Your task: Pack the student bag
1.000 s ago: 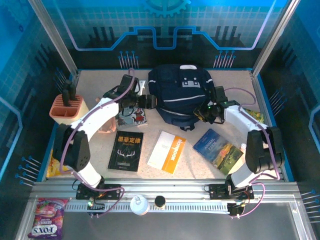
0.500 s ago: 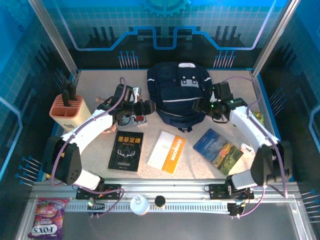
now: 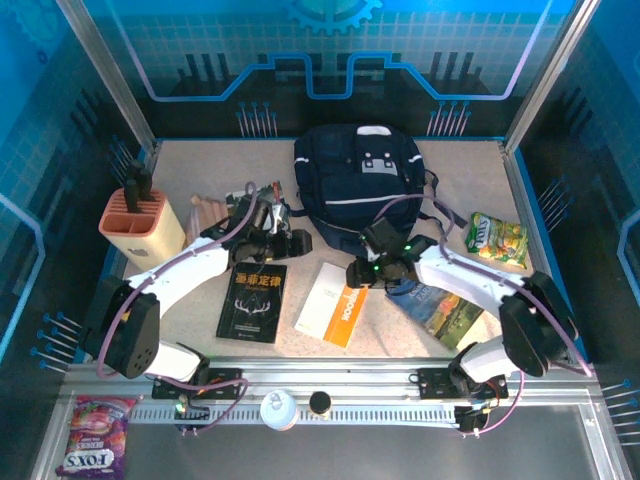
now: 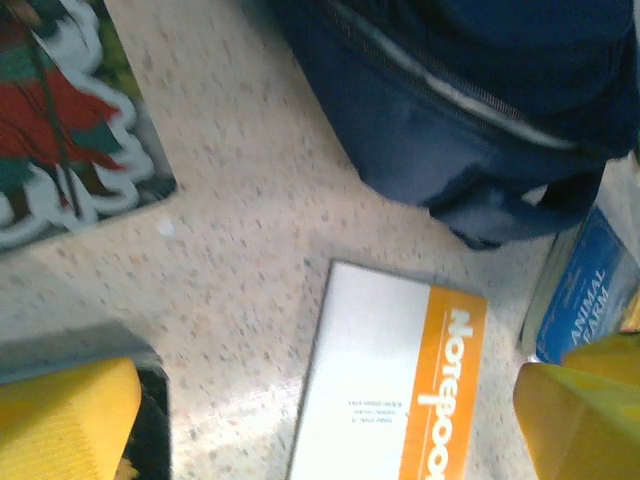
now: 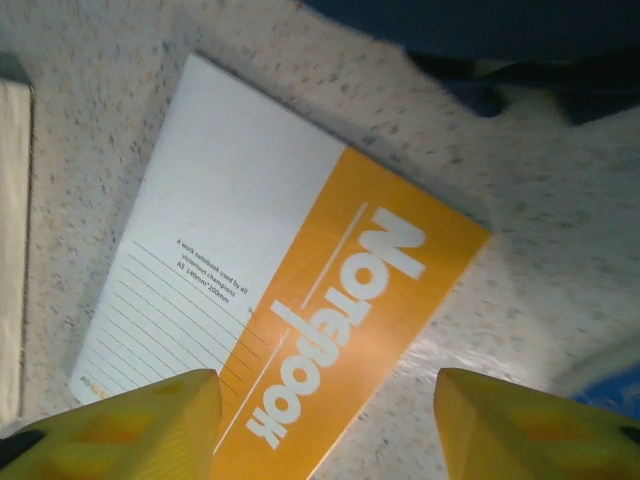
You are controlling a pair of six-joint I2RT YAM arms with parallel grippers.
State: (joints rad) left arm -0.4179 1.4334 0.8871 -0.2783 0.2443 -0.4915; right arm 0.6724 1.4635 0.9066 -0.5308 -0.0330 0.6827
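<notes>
The student bag (image 3: 360,185), dark navy with thin white stripes, lies at the back middle of the table; its lower edge shows in the left wrist view (image 4: 470,100) and the right wrist view (image 5: 480,25). A white and orange notebook (image 3: 335,303) lies flat in front of it. My left gripper (image 3: 300,243) hangs open just left of the bag's front edge, yellow fingers (image 4: 65,420) wide apart above the notebook (image 4: 400,390). My right gripper (image 3: 358,275) is open over the notebook's (image 5: 270,290) orange end, nothing between its fingers (image 5: 540,425).
A black book (image 3: 252,300) lies left of the notebook and a blue book (image 3: 445,305) right of it. An illustrated book (image 4: 60,130) sits under my left arm. A green snack bag (image 3: 495,240) is at the right, an orange holder (image 3: 140,220) at the left.
Both grippers have drawn back from the bag's sides toward the notebook. The right arm swung left and nearer, uncovering the green snack bag. The bag lies still.
</notes>
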